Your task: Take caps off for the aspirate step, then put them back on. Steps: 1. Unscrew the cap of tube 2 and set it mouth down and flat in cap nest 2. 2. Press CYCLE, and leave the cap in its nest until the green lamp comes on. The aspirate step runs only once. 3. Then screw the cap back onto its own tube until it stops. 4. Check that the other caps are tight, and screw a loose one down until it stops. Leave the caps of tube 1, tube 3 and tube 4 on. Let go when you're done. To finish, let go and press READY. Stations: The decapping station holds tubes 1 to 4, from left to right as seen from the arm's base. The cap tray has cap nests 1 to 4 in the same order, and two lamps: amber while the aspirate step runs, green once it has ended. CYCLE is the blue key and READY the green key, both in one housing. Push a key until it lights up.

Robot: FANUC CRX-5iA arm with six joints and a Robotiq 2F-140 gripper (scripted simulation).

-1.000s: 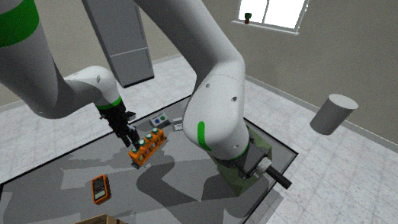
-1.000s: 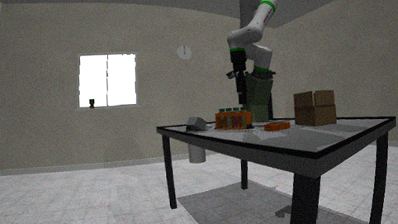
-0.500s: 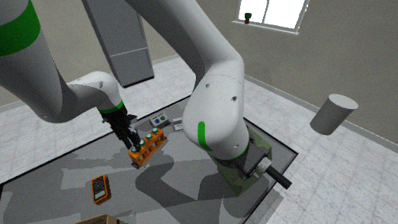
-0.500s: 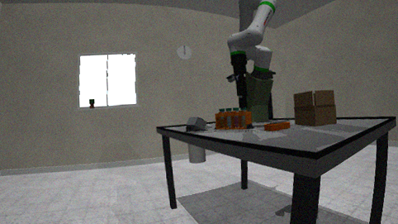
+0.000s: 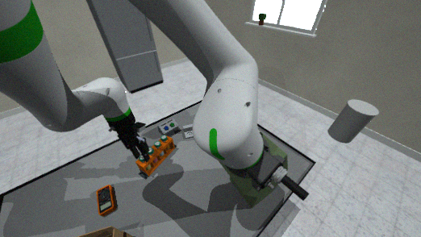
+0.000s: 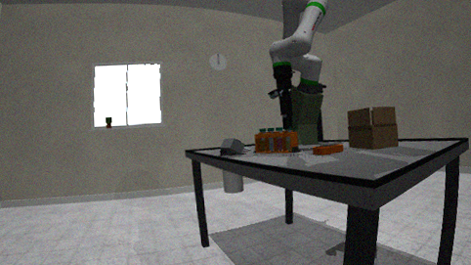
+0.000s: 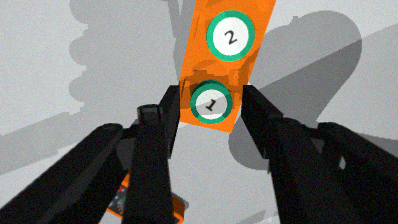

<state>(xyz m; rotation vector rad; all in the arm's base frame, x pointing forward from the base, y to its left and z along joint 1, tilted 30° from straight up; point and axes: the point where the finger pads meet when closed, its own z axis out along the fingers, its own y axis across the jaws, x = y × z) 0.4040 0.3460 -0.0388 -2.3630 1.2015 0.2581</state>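
Only the wrist view shows numbers: the gripper (image 7: 210, 107) jaws stand apart (untouching) astride cap 1 (image 7: 210, 102) in the orange rack (image 7: 255, 30).

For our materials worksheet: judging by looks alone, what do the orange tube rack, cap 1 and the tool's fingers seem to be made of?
Orange tube rack: probably moulded plastic, with flat, even colour and no shine.
Cap 1: likely plastic, a green ring around a white printed face.
The tool has fingers that are matt black; whether coated metal or plastic cannot be told.
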